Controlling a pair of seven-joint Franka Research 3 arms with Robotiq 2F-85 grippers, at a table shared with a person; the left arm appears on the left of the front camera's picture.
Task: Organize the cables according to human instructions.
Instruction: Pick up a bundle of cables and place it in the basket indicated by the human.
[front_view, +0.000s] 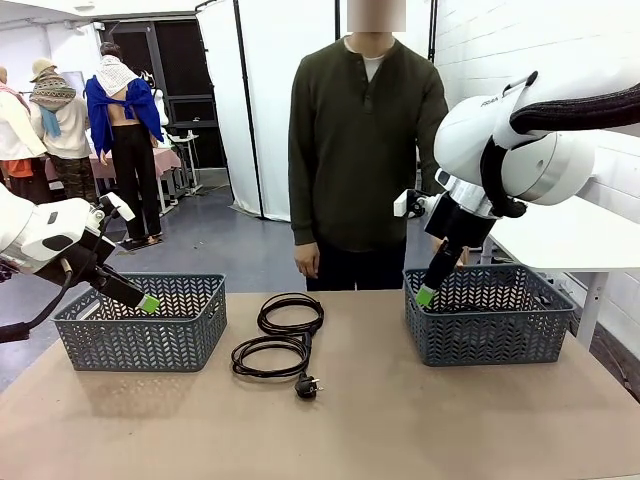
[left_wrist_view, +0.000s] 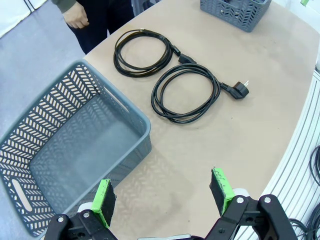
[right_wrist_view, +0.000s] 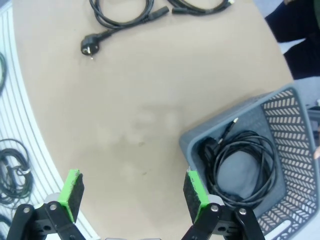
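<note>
One cable (right_wrist_view: 217, 167) lies coiled inside the right basket (right_wrist_view: 285, 115), two more cables (left_wrist_view: 156, 97) lie on the table (front_view: 450, 420) beside it, and the left gripper (left_wrist_view: 161, 182) and right gripper (right_wrist_view: 132, 182) both gape wide, empty.

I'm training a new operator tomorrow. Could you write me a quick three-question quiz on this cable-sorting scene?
1. True or false: the left basket already holds something.
2. How many coiled cables lie on the table between the two baskets? A) one B) two C) four
3. Fill in: the right gripper hangs with its jaws ____ beside the right basket, which has a cable in it.

Key: 1 false; 2 B; 3 open.
</note>
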